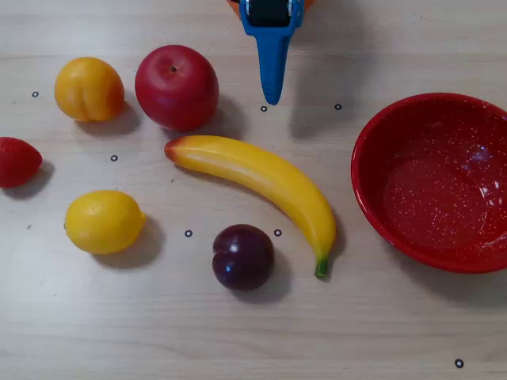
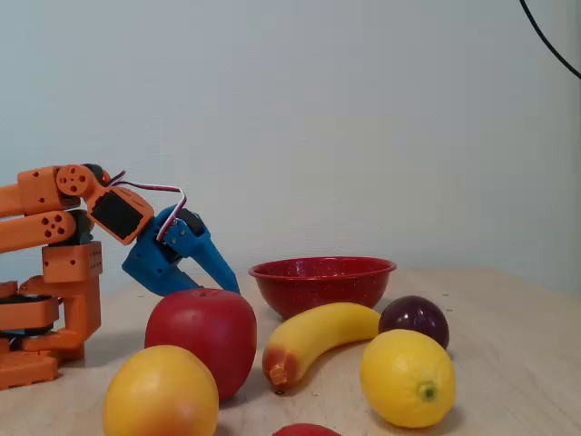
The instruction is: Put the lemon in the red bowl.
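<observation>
Lemon untouched near the bench's left edge; arm parked at the far edge.

In the overhead view the lemon (image 1: 104, 222) lies alone toward the left edge of the bench (image 1: 238, 332), well apart from the red bowl (image 1: 372, 190) at the right edge, which looks empty. The banana (image 1: 261, 180) and the plum (image 1: 243, 256) lie between them, so a carry would likely pass over them. The blue end effector (image 1: 272, 93) points down by the far edge, near the apple (image 1: 177, 86), grasping nothing, its fingers standing apart.
</observation>
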Robot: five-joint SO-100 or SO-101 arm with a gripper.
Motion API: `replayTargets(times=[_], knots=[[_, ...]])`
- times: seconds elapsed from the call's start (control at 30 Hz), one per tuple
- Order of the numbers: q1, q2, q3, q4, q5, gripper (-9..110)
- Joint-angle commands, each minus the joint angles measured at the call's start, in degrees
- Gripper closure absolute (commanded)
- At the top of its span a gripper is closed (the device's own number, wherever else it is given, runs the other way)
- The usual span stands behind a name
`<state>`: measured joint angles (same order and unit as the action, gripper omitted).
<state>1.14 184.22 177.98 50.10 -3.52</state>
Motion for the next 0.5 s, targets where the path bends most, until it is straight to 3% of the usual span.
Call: replayTargets(times=[0.0,0.47], knots=[[1.2,0.8,0.7,0.4,1.3,101],[0.9,-0.2,0.5,-0.3,0.7,101]])
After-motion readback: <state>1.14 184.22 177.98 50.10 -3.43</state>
